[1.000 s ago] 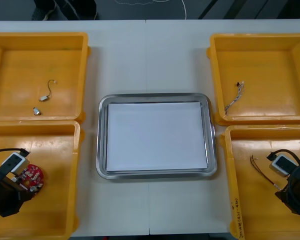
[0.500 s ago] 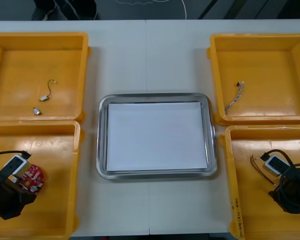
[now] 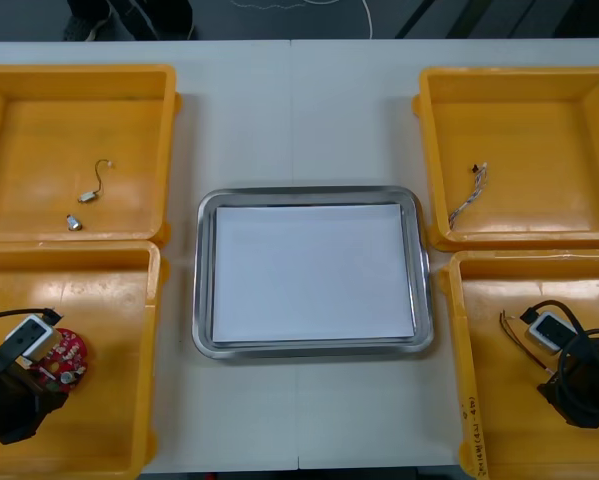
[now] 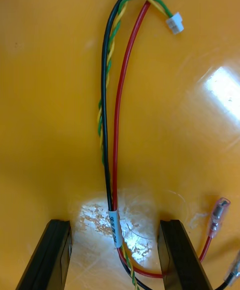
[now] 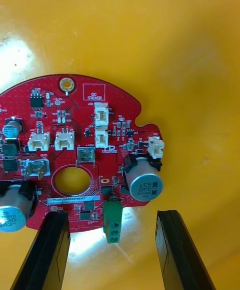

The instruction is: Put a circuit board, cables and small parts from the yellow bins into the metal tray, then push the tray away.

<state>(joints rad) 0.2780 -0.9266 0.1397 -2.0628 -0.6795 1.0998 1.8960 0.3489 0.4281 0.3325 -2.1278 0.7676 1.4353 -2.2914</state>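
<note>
While I am watching from beside the table (image 3: 289,110), the left gripper (image 5: 112,217) is hanging low in the near-left yellow bin (image 3: 109,300), at about eight o'clock from the metal tray (image 3: 309,192). Its black fingers (image 5: 47,250) are standing apart, and a green terminal block (image 5: 113,220) on the edge of the round red circuit board (image 5: 85,120) is sitting between them with a gap on each side. White lettering on the board is reading "QC STICKER", and a silver capacitor (image 5: 145,182) is showing "330" and "63". A white label strip by the board's round hole is carrying a printed code of letters and digits.

At four o'clock from the tray, the right gripper (image 4: 114,225) is hovering in the near-right yellow bin (image 3: 499,400), jaws parted around a cable bundle (image 4: 116,120) without pinching it: glossy red and black wires beside a yellow-and-green twist ending in a white plug (image 4: 175,23). A white sleeve (image 4: 115,227) is binding the bundle, and its print is illegible.

A flat white sheet (image 3: 309,270) is lining the shiny, round-cornered tray. Small metal parts (image 3: 87,196) are lying in the bin at ten o'clock, and what looks like a pale twisted cable (image 3: 469,195) in the bin at two o'clock.
</note>
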